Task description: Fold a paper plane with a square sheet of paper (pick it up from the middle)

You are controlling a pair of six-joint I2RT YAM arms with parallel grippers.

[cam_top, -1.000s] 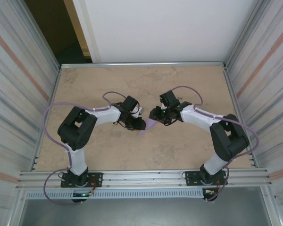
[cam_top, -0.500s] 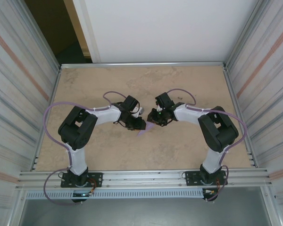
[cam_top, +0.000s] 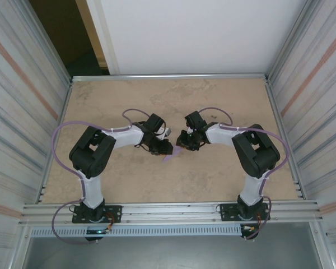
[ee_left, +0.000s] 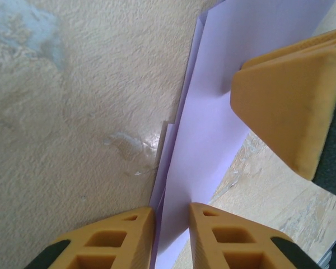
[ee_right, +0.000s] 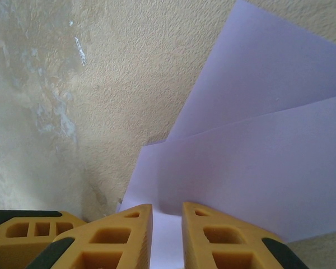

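Top external view gives me the table (cam_top: 123, 95) first, with both arms bent inward so their wrists meet about the middle of it, well away from every edge. My left arm (cam_top: 95, 151) comes in from the near left corner and my right arm (cam_top: 255, 151) from the near right corner. I judge that a crease needs one side anchored while the other side works.

The left gripper (cam_top: 167, 149) and right gripper (cam_top: 183, 144) sit nose to nose, almost touching. The sheet of paper (cam_top: 170, 157) is caught between them, with a lavender tip poking out toward the near edge.

From the left wrist, my fingers (ee_left: 129, 238) stand close together with the sheet rising on edge through the slot, so I read the left jaws as part open around it. One pad (ee_left: 285, 101) of the other gripper hangs just beside the sheet's far face.

From the right wrist, two overlapping layers of paper run down between narrowly parted fingers (ee_right: 213, 235). I cannot tell whether they bite or merely straddle it.

I judge the folding is partway done, since no dart shape is visible.
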